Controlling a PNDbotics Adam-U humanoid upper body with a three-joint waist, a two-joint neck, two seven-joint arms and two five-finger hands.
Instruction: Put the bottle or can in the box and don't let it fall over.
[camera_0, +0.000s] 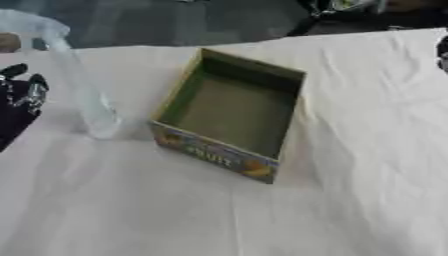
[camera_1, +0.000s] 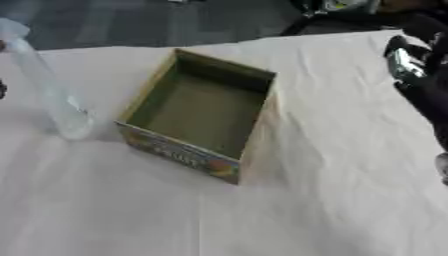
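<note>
Two hands flank the work: the left hand, at the left edge, waits beside the clear bottle standing upright just left of the empty box at centre, presumably staged for a grasp, while the right hand idles upper right, finger states unclear for both.

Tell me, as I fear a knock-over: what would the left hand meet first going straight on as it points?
Probably the clear bottle. The left hand, at the view's left edge, seems to point inward, and the bottle stands just beside it, before the box. Depth is unclear, so it might pass by.
</note>
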